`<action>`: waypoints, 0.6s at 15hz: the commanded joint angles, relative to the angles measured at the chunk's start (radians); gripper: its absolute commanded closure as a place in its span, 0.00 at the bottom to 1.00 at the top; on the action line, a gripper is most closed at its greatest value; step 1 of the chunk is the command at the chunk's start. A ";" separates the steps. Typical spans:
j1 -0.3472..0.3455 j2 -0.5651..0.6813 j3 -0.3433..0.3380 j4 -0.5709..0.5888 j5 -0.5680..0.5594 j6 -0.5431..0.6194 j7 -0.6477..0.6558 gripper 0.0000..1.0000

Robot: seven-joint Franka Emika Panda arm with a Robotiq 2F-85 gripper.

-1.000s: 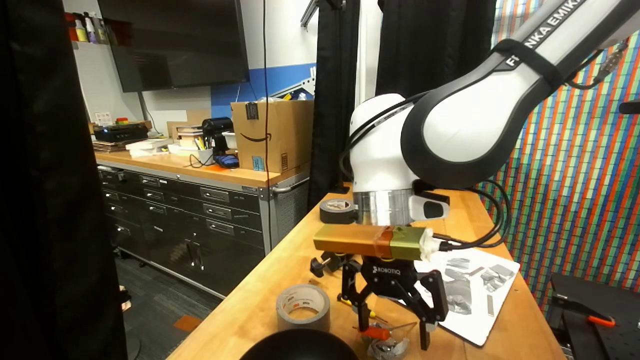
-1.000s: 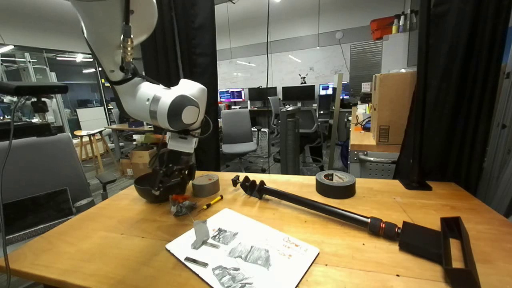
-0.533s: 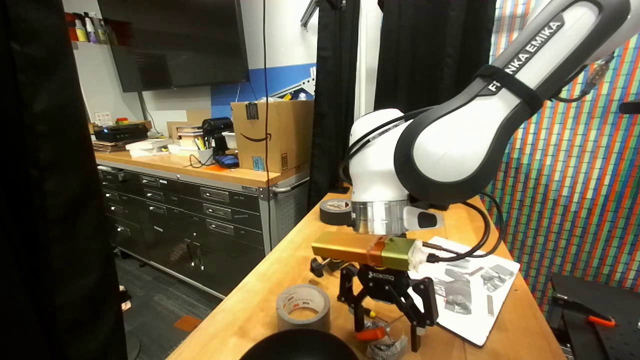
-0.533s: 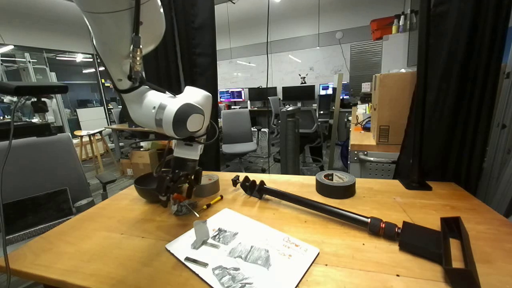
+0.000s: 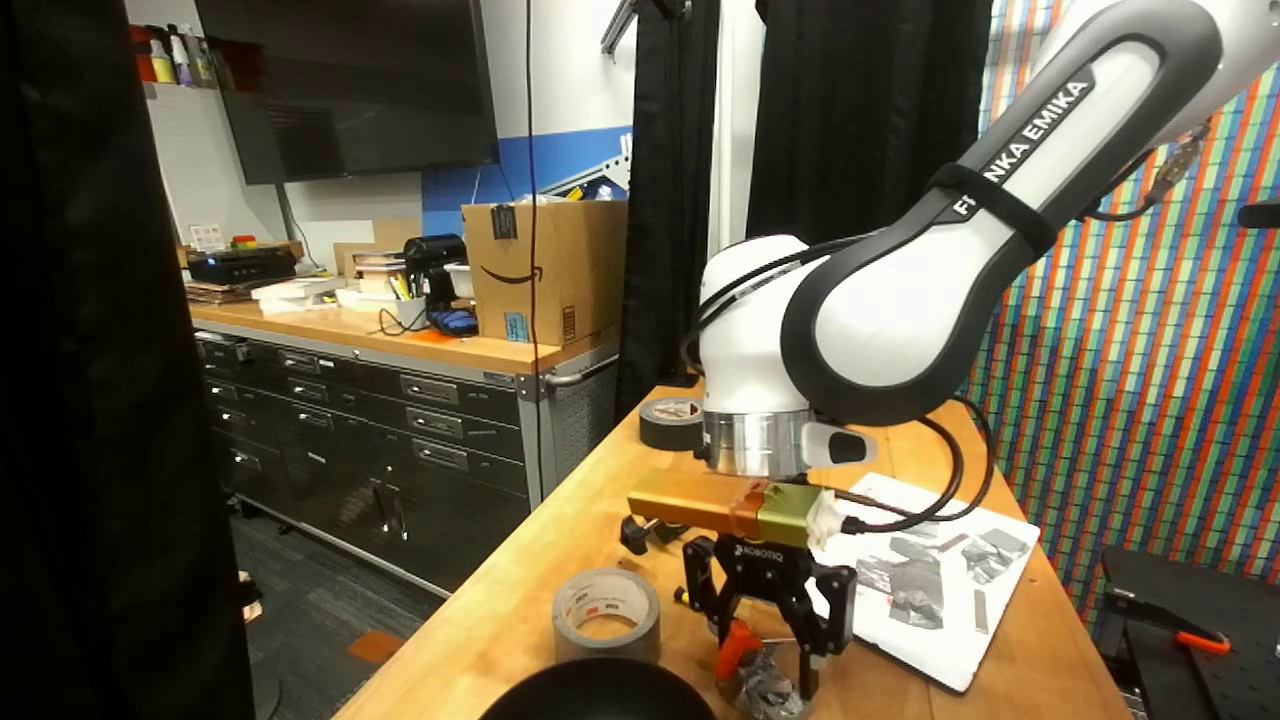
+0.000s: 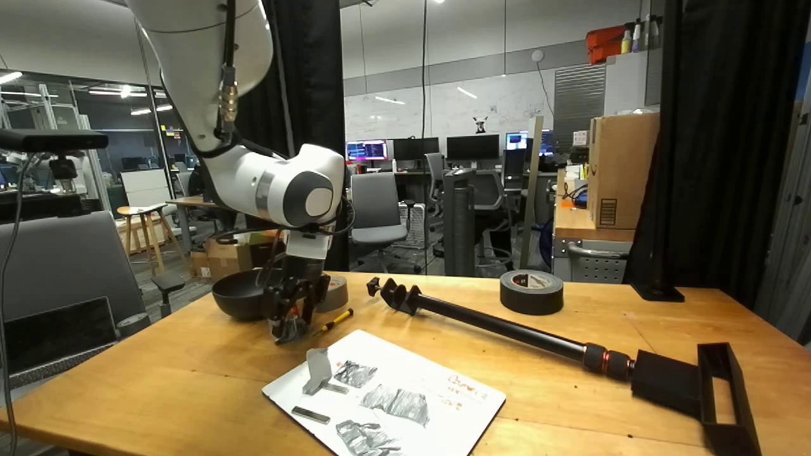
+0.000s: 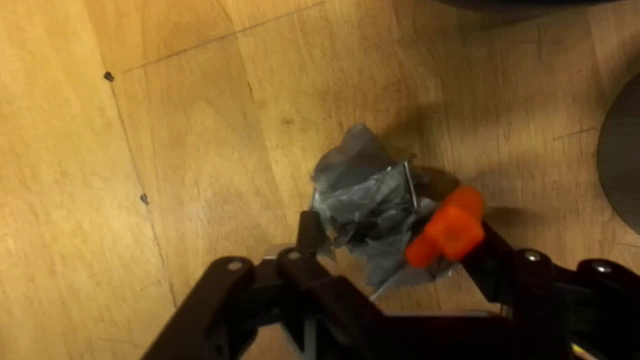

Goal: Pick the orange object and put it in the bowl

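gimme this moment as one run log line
jaws: parted around orange object and crumpled grey wad | firm grip: cannot tell | orange object: tilted, outside black bowl | place: pending

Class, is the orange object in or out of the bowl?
Out. In an exterior view, the orange object is beside the bowl; in the wrist view, bare wood separates them.

- arm slanting down in both exterior views, bending above the wrist;
- wrist near vertical;
- gripper beneath it, pointing down;
- fingers parted, a clear gap between their tips in the wrist view.
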 commanded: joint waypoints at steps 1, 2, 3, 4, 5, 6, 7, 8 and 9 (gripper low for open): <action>0.015 0.018 -0.011 0.020 -0.023 0.011 -0.025 0.58; 0.017 0.018 -0.011 0.021 -0.028 0.009 -0.029 0.64; 0.018 0.018 -0.012 0.021 -0.030 0.008 -0.031 0.72; 0.019 0.018 -0.012 0.021 -0.031 0.009 -0.035 0.80; 0.019 0.018 -0.012 0.020 -0.033 0.009 -0.039 0.86; 0.019 0.016 -0.013 0.019 -0.036 0.009 -0.041 0.92; 0.019 0.015 -0.013 0.018 -0.038 0.009 -0.042 0.96; 0.019 0.015 -0.014 0.019 -0.041 0.008 -0.042 0.97; 0.020 0.013 -0.014 0.018 -0.044 0.008 -0.041 0.99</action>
